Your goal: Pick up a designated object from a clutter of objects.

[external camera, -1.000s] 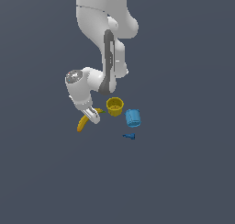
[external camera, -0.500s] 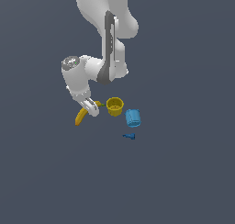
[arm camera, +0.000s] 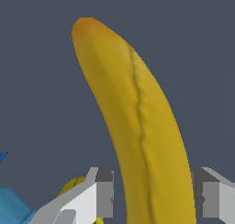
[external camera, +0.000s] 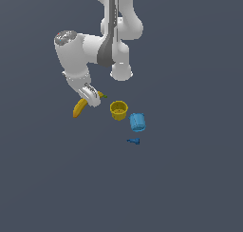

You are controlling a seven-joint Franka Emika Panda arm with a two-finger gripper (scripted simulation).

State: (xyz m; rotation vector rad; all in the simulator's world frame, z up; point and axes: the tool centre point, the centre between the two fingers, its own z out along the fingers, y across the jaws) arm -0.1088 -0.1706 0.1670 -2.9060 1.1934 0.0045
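A plain dark grey-blue tabletop [external camera: 190,178] fills the background. My claw [arm camera: 153,198] is closed around the long curved yellow banana [arm camera: 137,126], a finger [arm camera: 104,193] on each side. In the exterior view it looks lifted near the clutter. I judge the pick nearly done; next I need a steady rise. The round yellow cup [external camera: 118,109] and light-blue mug [external camera: 137,122] appear empty.
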